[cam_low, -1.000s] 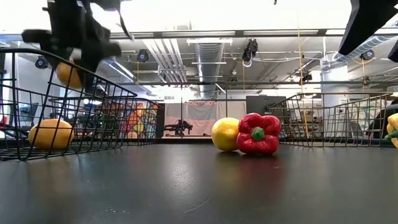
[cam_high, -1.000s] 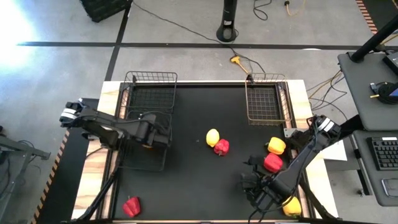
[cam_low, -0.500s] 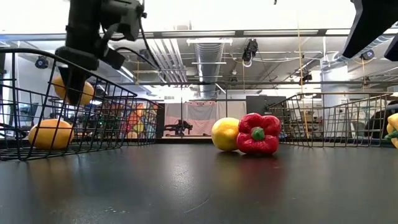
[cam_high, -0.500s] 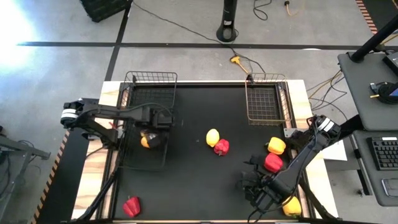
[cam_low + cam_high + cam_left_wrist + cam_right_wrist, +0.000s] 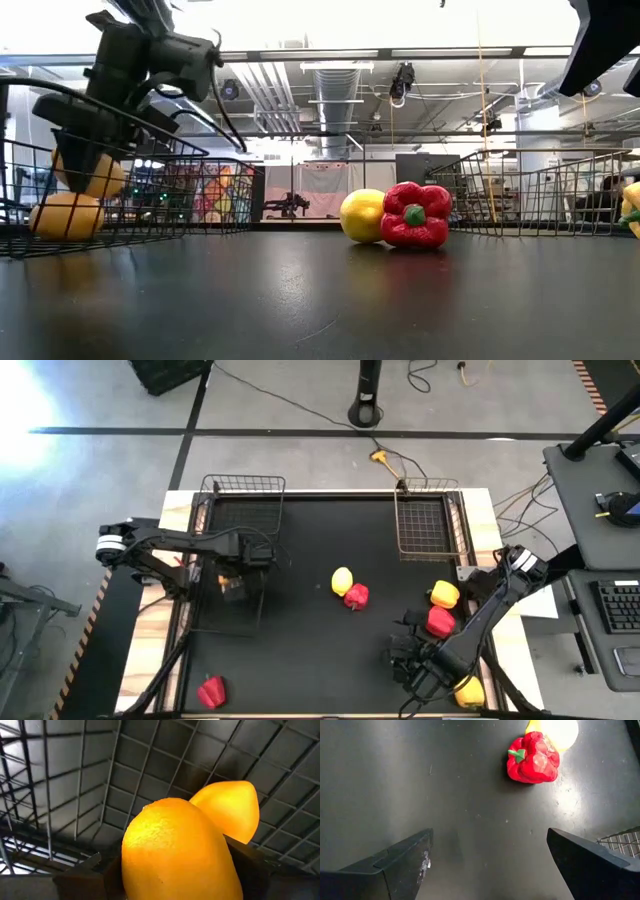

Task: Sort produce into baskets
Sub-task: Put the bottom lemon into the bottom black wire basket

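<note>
My left gripper (image 5: 236, 578) is shut on a smooth orange oval (image 5: 175, 855), low inside the near-left wire basket (image 5: 205, 615); it also shows in the low view (image 5: 92, 176). A second orange oval (image 5: 64, 216) lies on that basket's floor just below it. My right gripper (image 5: 408, 660) is open and empty above the table near the front right. A yellow oval (image 5: 342, 580) and a red pepper (image 5: 356, 597) lie together mid-table. A second basket (image 5: 243, 488) stands at the far left, a third (image 5: 430, 488) at the far right. My left gripper pinches the orange oval by its two sides (image 5: 131, 870) between its two fingers (image 5: 82, 876). The fingers slant down into the basket from above. The oval is off the basket floor, close over the other oval (image 5: 231, 809); whether the two touch I cannot tell.
A yellow pepper (image 5: 444, 595), a red pepper (image 5: 439, 622) and another yellow pepper (image 5: 467, 690) lie by my right arm. A red pepper (image 5: 210, 692) lies near the front left corner. The black mat between the groups is bare.
My left gripper has gone down into the near-left basket with the orange oval, shifting a little toward the table's left edge, and stays shut on it. The oval on the basket floor has shifted slightly left.
</note>
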`<action>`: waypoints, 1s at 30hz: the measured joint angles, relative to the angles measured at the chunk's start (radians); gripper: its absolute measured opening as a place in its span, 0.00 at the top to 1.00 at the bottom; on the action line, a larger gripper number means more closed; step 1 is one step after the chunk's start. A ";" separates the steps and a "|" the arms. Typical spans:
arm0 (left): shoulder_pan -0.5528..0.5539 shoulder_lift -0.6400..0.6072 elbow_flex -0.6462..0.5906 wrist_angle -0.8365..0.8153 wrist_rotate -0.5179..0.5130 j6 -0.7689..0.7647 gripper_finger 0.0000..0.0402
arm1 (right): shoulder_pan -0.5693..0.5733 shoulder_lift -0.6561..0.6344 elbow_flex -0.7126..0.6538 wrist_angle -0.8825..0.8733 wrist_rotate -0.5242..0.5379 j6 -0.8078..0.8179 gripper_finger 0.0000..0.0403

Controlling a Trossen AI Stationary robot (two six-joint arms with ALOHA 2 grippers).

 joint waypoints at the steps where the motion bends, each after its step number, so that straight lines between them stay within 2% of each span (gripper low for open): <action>1: -0.001 -0.001 0.003 -0.001 0.004 -0.001 0.41 | 0.000 0.000 0.000 0.000 0.000 0.000 0.05; 5: -0.008 0.003 0.053 0.007 0.075 -0.009 0.41 | -0.002 0.000 0.000 0.000 0.006 -0.001 0.05; 9: -0.009 0.004 0.123 -0.009 0.090 -0.011 0.41 | -0.003 0.000 0.000 -0.001 0.024 -0.003 0.05; 13: -0.012 0.004 0.153 -0.012 0.178 -0.023 0.41 | -0.004 0.000 0.000 -0.002 0.024 -0.008 0.05; 21: -0.042 0.004 0.117 -0.015 0.298 -0.076 0.41 | -0.006 0.000 0.000 -0.003 0.026 -0.024 0.05; 30: -0.053 0.002 0.009 0.145 0.350 -0.119 0.40 | -0.009 0.000 0.000 -0.003 0.050 -0.028 0.05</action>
